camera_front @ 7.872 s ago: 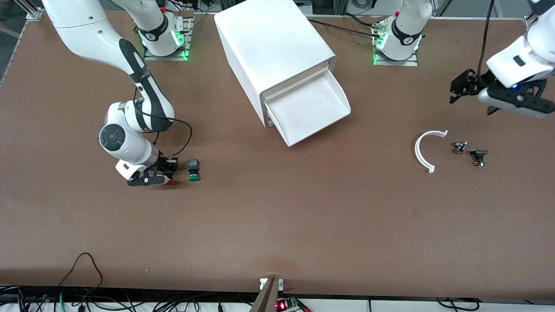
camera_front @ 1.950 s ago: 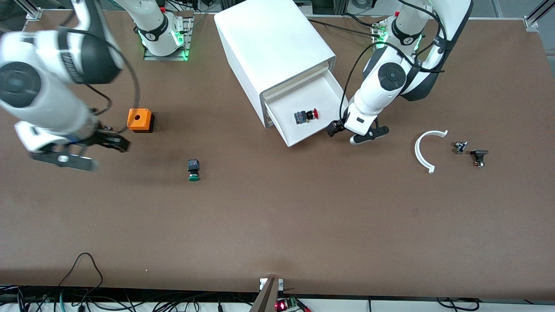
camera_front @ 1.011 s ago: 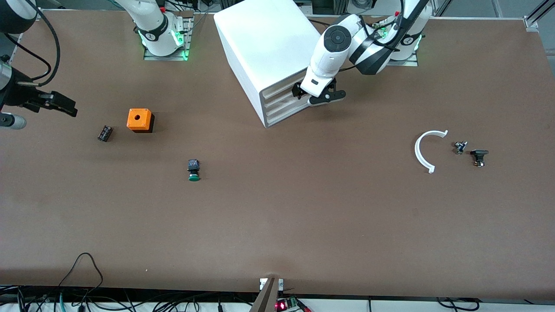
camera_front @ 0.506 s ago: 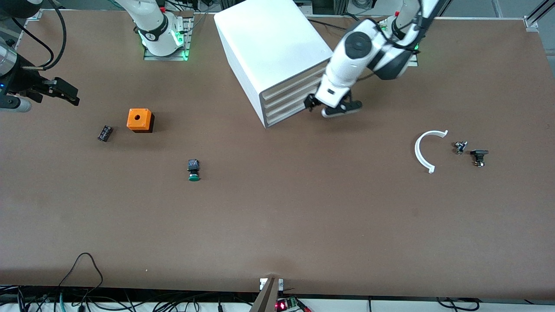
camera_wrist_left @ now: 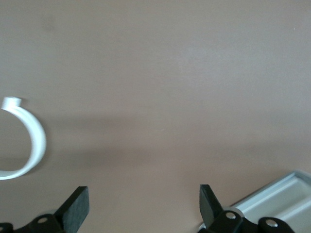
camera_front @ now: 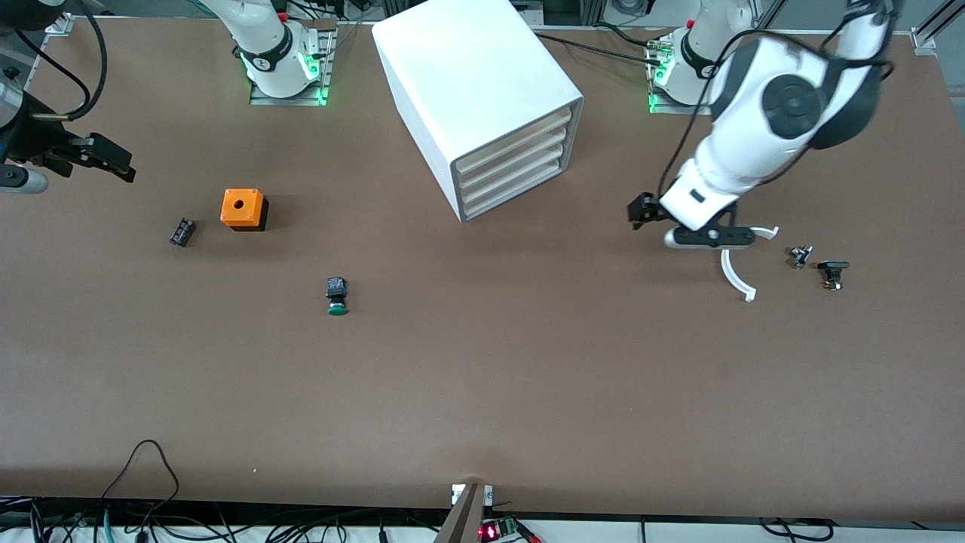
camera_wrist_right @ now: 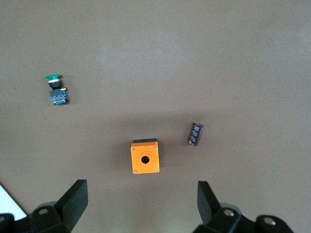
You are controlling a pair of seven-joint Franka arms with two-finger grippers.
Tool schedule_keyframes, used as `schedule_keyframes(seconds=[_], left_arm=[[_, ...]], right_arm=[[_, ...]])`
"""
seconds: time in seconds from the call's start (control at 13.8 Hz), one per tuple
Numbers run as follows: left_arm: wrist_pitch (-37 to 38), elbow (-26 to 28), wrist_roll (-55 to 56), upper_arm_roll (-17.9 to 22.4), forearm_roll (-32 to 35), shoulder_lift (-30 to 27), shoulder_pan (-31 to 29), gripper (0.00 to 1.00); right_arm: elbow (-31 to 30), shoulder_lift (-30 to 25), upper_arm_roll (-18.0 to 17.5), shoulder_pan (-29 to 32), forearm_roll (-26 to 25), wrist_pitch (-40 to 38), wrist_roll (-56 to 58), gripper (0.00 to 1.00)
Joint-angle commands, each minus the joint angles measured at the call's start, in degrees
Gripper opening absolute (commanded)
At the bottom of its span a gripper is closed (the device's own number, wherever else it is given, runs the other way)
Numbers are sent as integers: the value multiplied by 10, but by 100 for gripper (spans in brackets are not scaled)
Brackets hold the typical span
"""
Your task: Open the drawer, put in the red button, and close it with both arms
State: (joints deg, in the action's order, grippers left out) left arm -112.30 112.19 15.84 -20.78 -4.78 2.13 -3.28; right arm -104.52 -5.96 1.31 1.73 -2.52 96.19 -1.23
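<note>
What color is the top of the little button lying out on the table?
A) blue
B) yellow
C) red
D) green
D: the button lying on the table nearer the front camera than the orange cube has a green cap, seen in the right wrist view too; no red one is in sight.

Resting on the brown tabletop [camera_front: 482, 392]: orange cube [camera_front: 243, 209] with a hole on top. Just beside the cube, toward the right arm's end: small dark capacitor [camera_front: 182, 231]. Nearer the front camera than the cube: green-capped button [camera_front: 336, 296]. Well apart from the cube, toward the left arm's end: white curved strip [camera_front: 735, 273] and two small dark parts [camera_front: 818, 265].
</note>
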Motion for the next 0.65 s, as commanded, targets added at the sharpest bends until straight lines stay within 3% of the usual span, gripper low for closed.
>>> schedule_keyframes(seconds=[0.0,0.29,0.58], left_arm=[[102,-69,-62,37,9,-24,1,100],[175,-137,-111,72,34,-40,0,100],[186,-145,-128,93,32,-40,-2,100]], right_arm=[[-2,-7,0,2,11,4,4,100],[-1,-5,1,2,13,3,11,100],[-1,-5,0,2,11,1,11,100]])
